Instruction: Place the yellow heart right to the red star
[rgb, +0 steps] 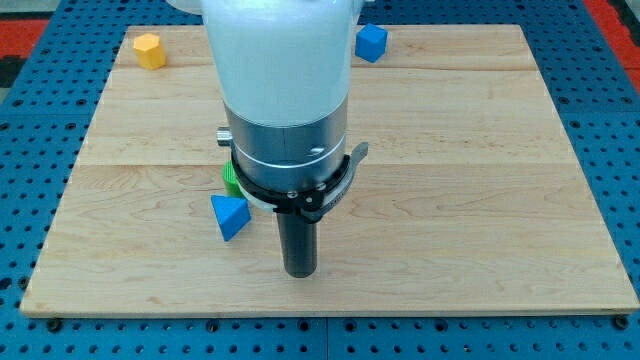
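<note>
My tip (300, 271) rests on the board at the view's lower middle, a little right of a blue triangular block (230, 216). A green block (231, 177) peeks out just above the blue triangle, mostly hidden by the arm's body. I see no yellow heart and no red star; the arm's wide body covers the board's middle. A yellow hexagonal block (149, 50) sits at the view's top left.
A blue cube-like block (371, 42) sits at the view's top, right of the arm. The wooden board (480, 200) lies on a blue pegboard table; its edges run near all sides of the view.
</note>
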